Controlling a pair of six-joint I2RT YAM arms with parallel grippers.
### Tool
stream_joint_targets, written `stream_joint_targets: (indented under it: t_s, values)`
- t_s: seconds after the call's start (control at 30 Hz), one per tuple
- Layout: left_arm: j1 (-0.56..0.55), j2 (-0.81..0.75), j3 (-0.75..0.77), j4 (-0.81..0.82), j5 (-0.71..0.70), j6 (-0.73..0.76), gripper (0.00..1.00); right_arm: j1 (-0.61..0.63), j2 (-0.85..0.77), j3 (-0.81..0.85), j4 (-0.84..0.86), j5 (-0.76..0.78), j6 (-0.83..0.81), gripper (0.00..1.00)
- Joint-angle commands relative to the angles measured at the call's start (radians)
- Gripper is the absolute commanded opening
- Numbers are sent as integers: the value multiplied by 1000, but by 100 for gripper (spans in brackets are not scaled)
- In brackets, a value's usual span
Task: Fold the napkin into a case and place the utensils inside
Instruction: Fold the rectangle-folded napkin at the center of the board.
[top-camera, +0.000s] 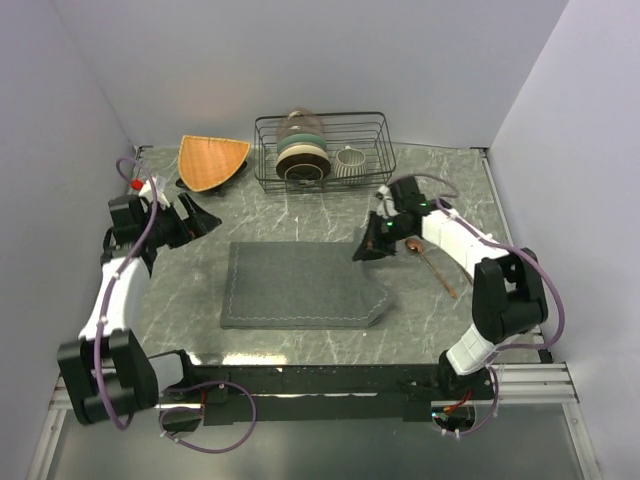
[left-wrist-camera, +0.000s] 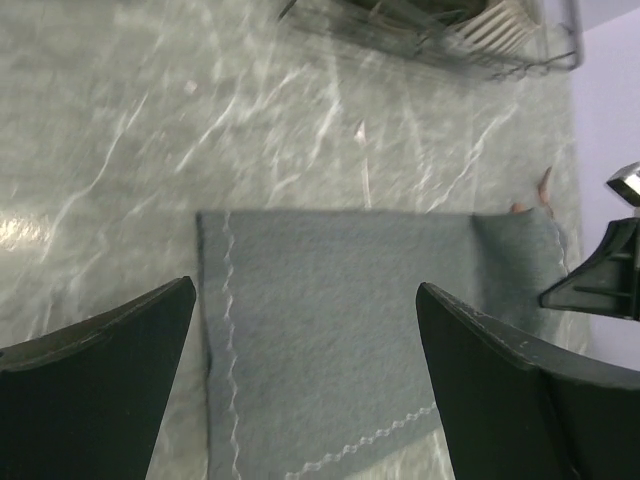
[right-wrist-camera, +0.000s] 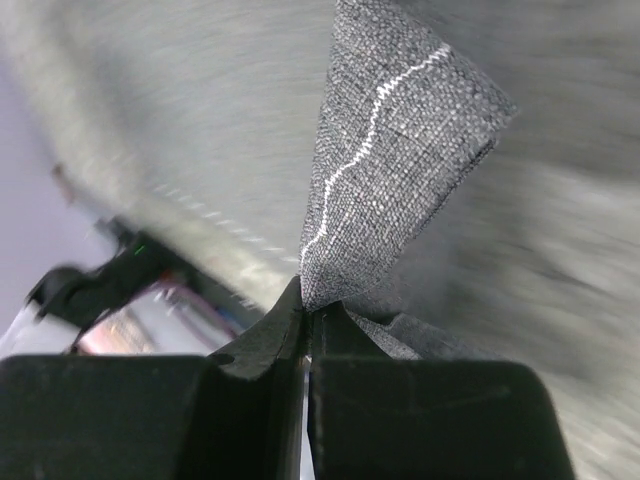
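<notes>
On table (top-camera: 300, 205) | right fingers (right-wrist-camera: 255, 345) pinch napkin (top-camera: 300, 285) corner | left fingers (left-wrist-camera: 100, 340) spread, empty

Left arm at far left, elbow bent, left gripper (top-camera: 198, 216) jaws spread wide (pointing right). Right arm angled in from right, right gripper (top-camera: 367, 247) pinched tight on napkin (right-wrist-camera: 400, 150) corner

This is a robot lab cell staged as a kitchen counter: plain pale walls (top-camera: 400, 60) box in a marble-patterned table (top-camera: 185, 305). A wire rack (top-camera: 370, 125) of dishes (top-camera: 302, 157) stands at the back. An orange woven mat (top-camera: 212, 160) lies just left of the rack, and the left arm (top-camera: 115, 290) and right arm (top-camera: 470, 250) are mounted well in front of it.
</notes>
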Motion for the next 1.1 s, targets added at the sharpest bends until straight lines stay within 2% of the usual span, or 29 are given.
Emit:
stream_joint_targets:
  t_s: [0.0,0.2,0.37,0.53,0.67,0.83,0.93,1.07]
  values:
    - [13,93,165,-238,-12,132,99,105,54,86,123,-103,121,0]
    - [38,141,225,-343,-27,182,99,220,196,161,238,-119,271,0]
    - [62,117,193,-360,-41,192,99,314,288,230,309,-118,368,0]
    - [70,71,163,-370,-57,234,99,329,327,246,324,-130,396,0]
    - [70,55,119,-352,-17,261,99,288,247,185,235,-106,272,0]
    - [69,71,59,-272,35,222,99,121,86,59,68,-43,122,0]
    - [58,113,50,-235,51,200,99,30,45,5,-35,-4,13,0]
    - [10,164,39,-215,34,182,96,-30,37,-9,-104,104,-91,0]
